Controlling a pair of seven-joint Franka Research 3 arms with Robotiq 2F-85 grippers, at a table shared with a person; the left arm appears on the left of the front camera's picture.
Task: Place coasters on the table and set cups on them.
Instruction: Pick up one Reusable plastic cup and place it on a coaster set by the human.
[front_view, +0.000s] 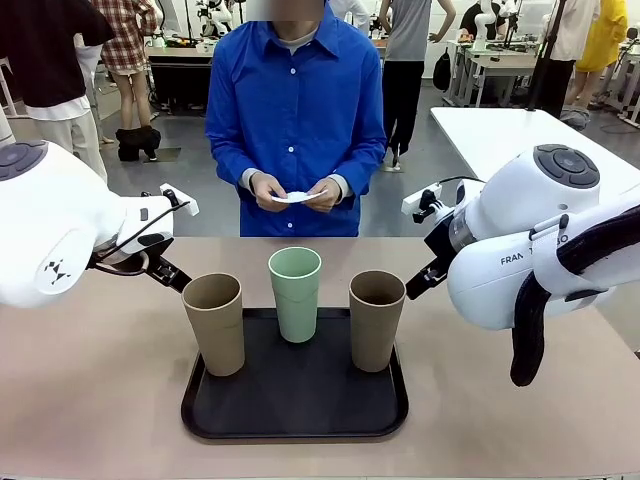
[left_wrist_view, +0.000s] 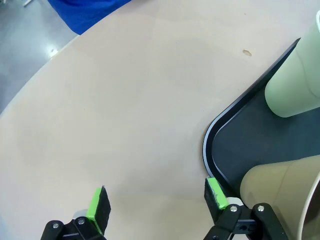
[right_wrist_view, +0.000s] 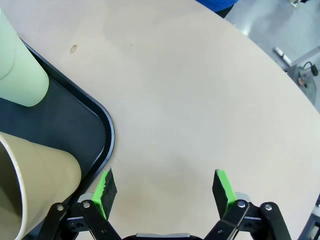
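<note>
Front, hidden: coasters (front_view: 292, 197) a thin white sliver in the person's hands (front_view: 296, 190), count unclear, far across the table (front_view: 90, 400)
Front, cups: two tan cups (front_view: 213, 322) (front_view: 376, 318), one mint cup (front_view: 296, 292), on the black tray (front_view: 295, 425)
Left wrist: left pincer (left_wrist_view: 156, 197) spread wide, empty, over bare table; tan cup (left_wrist_view: 280, 195) cropped beside one finger
Right wrist: right pincer (right_wrist_view: 165, 186) spread wide, empty; tan cup (right_wrist_view: 35, 175) cropped beside one finger

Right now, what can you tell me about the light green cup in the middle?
The pale mint green matte tumbler is tall, handleless and narrows toward its base. It stands upright, mouth up, on the black rounded-square tray, at its far middle, between two tan-brown tumblers, apart from both. Only the tray touches it.
</note>
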